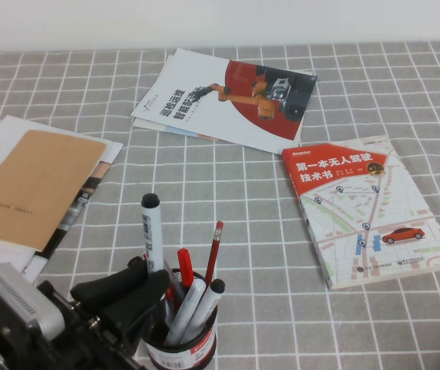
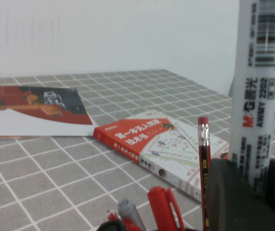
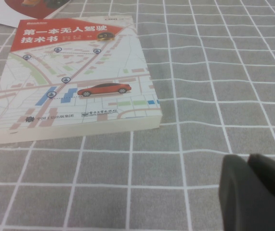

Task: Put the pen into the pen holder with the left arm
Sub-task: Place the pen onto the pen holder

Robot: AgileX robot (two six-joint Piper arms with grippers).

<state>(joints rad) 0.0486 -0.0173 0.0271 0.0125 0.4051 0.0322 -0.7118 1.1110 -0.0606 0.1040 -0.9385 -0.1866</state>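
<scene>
The high view looked down from the robot's side, the left gripper low at frame bottom. The left wrist view sat close behind the pen, facing the wall. The right wrist view hovered low above the right gripper. All three showed the red map book.

Pen holder: crowded by red pens, pencil, grey marker; left gripper with pen at its near-left rim. Right gripper: over bare cloth.

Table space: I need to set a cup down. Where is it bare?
Bare cloth lies between the notebook and the red book, and right of the pen holder. Crowded: there the left gripper grips the pen. Right gripper hovers near the book.
</scene>
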